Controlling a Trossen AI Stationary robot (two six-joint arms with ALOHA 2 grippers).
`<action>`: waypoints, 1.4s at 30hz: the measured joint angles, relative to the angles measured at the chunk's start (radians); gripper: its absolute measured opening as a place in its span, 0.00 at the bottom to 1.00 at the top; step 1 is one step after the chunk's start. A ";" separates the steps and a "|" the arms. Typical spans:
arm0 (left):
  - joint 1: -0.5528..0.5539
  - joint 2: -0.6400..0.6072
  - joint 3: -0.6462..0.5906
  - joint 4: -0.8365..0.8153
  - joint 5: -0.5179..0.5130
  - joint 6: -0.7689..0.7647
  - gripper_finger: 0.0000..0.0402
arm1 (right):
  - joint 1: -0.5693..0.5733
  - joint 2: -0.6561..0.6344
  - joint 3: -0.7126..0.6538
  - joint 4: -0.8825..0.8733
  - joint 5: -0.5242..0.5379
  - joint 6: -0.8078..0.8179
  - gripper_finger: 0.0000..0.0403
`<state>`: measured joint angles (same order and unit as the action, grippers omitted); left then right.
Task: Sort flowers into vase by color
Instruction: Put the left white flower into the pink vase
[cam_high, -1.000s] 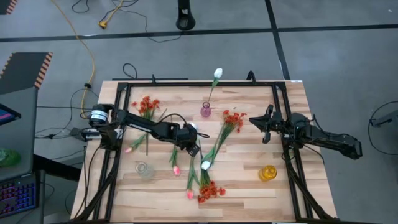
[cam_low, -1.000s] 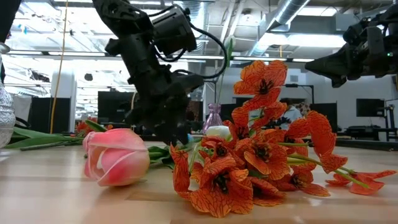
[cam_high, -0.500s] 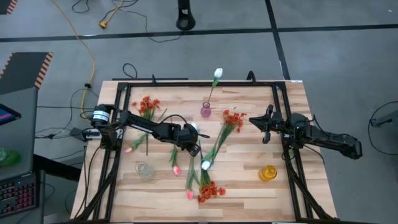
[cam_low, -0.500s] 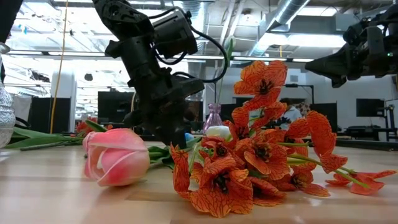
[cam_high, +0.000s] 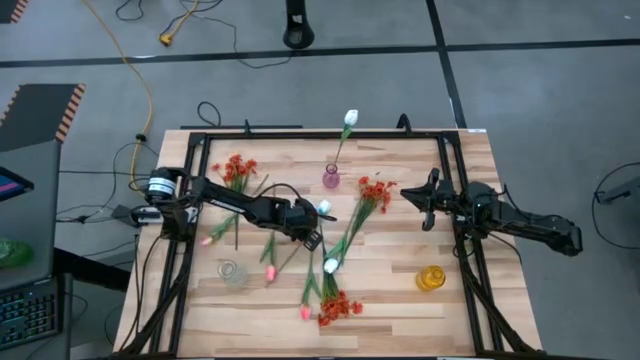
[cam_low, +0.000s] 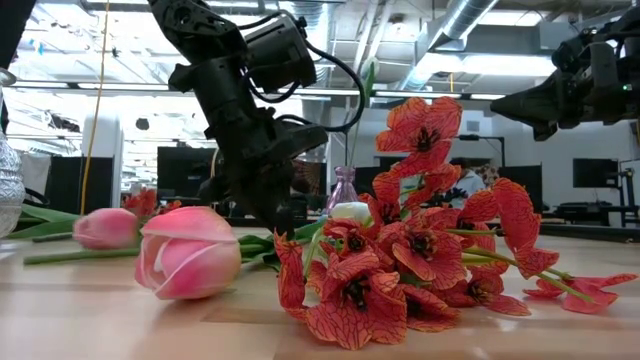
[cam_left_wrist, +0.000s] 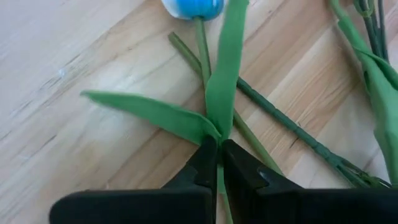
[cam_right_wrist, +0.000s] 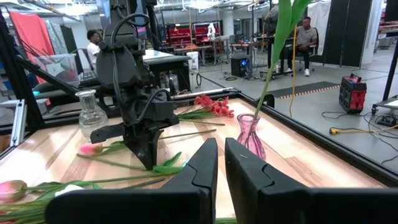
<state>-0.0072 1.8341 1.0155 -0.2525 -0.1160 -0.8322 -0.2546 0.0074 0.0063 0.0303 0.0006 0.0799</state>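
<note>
Left gripper (cam_left_wrist: 219, 163) is clamped on a tulip stem (cam_left_wrist: 201, 46), leaves (cam_left_wrist: 186, 118) fanning out just past its fingertips.

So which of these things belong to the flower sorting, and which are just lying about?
Job:
- red-orange blooms, pink tulips, white tulips
- pink vase, clear vase, yellow vase
- left tool, shut on a green stem

Lying about:
- yellow cable on the floor
- keyboard off the table
- right tool, idle
</note>
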 joint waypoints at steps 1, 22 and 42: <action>0.002 -0.005 0.000 0.002 0.002 0.002 0.00 | 0.000 0.000 0.000 0.000 0.000 0.000 0.15; 0.046 -0.341 0.001 0.293 -0.136 0.261 0.00 | 0.000 0.000 0.000 0.000 0.000 0.000 0.15; 0.215 -0.376 0.002 0.972 -0.116 0.861 0.00 | 0.000 0.000 0.000 0.000 0.000 0.000 0.15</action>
<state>0.2075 1.4578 1.0176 0.7191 -0.2316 0.0293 -0.2547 0.0074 0.0063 0.0303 0.0006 0.0799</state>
